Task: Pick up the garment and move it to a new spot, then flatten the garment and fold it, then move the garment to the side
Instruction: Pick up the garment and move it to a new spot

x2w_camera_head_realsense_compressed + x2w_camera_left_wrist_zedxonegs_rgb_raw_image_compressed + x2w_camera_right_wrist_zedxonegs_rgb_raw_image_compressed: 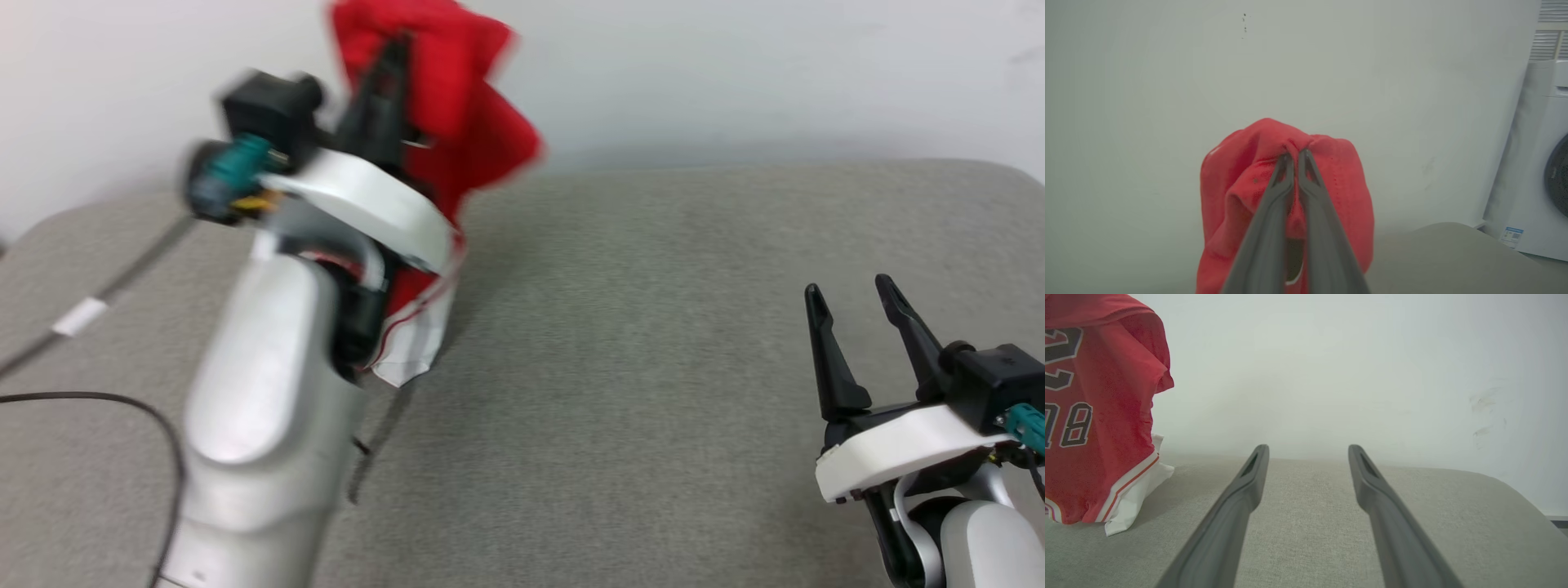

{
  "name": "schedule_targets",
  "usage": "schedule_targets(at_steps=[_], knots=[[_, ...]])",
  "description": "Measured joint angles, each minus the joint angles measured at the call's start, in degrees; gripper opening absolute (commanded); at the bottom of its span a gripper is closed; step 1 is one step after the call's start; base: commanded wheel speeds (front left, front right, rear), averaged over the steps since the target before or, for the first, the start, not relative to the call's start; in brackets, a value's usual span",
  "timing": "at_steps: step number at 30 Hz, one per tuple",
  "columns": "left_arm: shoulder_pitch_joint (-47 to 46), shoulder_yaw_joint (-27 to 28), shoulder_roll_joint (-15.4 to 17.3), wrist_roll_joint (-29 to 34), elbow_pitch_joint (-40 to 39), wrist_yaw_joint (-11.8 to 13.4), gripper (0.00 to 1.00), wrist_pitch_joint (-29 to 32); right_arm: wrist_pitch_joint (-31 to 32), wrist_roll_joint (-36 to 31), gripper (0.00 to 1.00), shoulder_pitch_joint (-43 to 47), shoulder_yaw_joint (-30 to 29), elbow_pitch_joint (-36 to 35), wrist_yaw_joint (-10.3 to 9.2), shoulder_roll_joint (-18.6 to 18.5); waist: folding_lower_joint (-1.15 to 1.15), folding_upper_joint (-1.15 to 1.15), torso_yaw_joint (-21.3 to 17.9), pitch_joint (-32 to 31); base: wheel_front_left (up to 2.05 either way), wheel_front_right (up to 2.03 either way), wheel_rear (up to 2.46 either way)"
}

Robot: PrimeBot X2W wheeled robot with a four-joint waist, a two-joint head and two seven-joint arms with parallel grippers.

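- Grey fabric-covered surface (653, 367), rounded far corners, set against a plain pale wall (735, 65).
- White washing machine (1535, 163) stands beyond the surface's edge, at the right of the left wrist view.
- Thin black cable (122, 404) loops over the surface's left part. A dark strap with a white tag (79, 317) runs diagonally past it.
- Pale left forearm (261, 392) and its wrist housing block part of the garment (457, 122) in the head view. In the left wrist view the gripper's own fingers cover its middle.
- Left gripper (397, 49) is raised at the far left, fingers pinched together on a bunched fold of the garment (1339, 192).
- Right gripper (849, 287) is held well above the surface at the near right, fingers spread wide, nothing between them, well apart from the garment.
- The garment hangs from the left gripper in front of the wall. Its lower white corner touches the surface in the right wrist view (1106, 437).
- Look: red, crumpled, draped. Black characters outlined in white, cut off by the frame edge. White panel and red-and-white stripes at the bottom.
- Count: one garment, two grippers, one cable, one tag, one washing machine.
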Motion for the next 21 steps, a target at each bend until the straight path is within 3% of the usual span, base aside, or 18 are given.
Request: schedule_targets(at_steps=[5,12,21], knots=[[3.5,-8.1,-3.4,-1.6,-3.0,-1.3,0.0,-0.4,0.0,0.8,1.0,0.3,-0.8,-0.2,0.0,0.0,0.0,0.0,-3.3,0.7,0.0,0.0,0.0],[11.3,-20.5,-4.0,-4.7,-5.0,-1.1,0.0,-0.5,-0.6,1.8,1.0,0.5,-1.0,-0.5,0.0,0.0,0.01,0.0,-5.5,4.0,0.0,0.0,0.0],[19.3,-29.2,-4.0,-5.4,2.6,-0.6,0.0,1.2,-2.0,2.4,1.0,-1.1,-0.9,0.8,0.0,0.0,0.01,0.0,-5.6,8.0,0.0,0.0,0.0]])
